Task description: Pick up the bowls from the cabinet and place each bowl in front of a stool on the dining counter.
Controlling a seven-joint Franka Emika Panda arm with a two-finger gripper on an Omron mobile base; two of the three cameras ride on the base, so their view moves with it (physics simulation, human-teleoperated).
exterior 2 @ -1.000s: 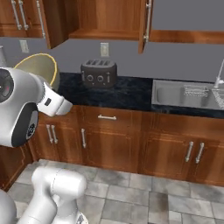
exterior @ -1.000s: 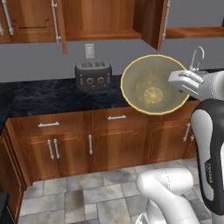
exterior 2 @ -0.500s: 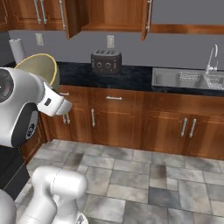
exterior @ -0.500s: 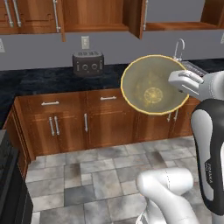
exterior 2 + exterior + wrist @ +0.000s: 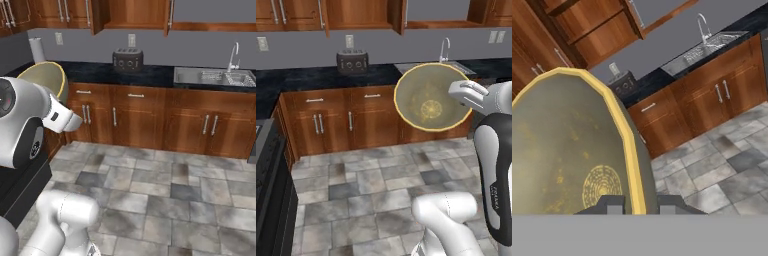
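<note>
An olive-beige bowl (image 5: 428, 97) with a thin yellow rim hangs tilted on its side in mid-air, its inside facing the left base view. My gripper (image 5: 455, 96) is shut on the bowl's rim at its right edge. In the hand view the rim (image 5: 624, 145) runs down between the two fingertips of the gripper (image 5: 637, 206). From the right base view the bowl (image 5: 46, 76) peeks out behind my arm. The cabinet (image 5: 363, 12) stands open on the far wall, its shelf (image 5: 131, 24) bare where it shows. The dining counter and stools are out of view.
A dark toaster (image 5: 352, 61) sits on the black counter (image 5: 100, 72) above low drawer cabinets (image 5: 150, 117). A sink with faucet (image 5: 220, 75) lies to the right. A paper-towel roll (image 5: 37, 50) stands at left. A dark appliance (image 5: 271, 190) flanks the tiled floor (image 5: 170, 195).
The whole scene has shrunk and shifted as the base backs away from the counter and more floor shows. The bowl stays gripped in the same place relative to the arm.
</note>
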